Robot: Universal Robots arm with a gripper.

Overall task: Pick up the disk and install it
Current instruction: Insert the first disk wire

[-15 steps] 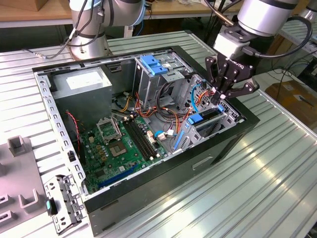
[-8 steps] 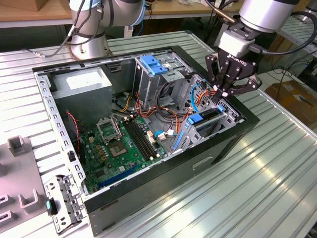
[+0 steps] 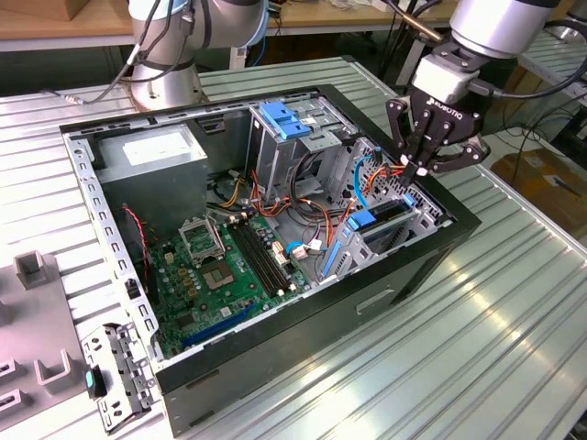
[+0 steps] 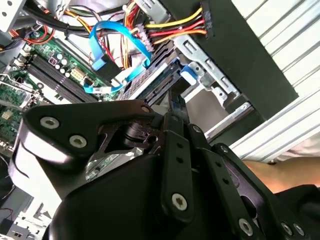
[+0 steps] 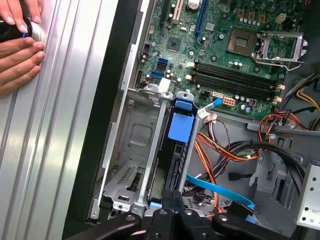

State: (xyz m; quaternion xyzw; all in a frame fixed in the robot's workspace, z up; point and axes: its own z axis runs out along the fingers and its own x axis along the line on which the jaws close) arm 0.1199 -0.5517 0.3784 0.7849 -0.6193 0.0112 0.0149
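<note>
Well, from the exterior view's left I saw the motherboard (image 3: 215,266) flat in the open case (image 3: 275,353). Next came the disk (image 3: 381,223), standing on edge in its bay at the case's end. Above it the arm (image 3: 495,23) reached steeply down, with the gripper (image 3: 423,168) at the disk's upper end. Its jaws were drawn together, though I couldn't tell whether they pinched the disk. In the first wrist view a person's hand (image 5: 17,50) rested on the table (image 5: 60,125).
</note>
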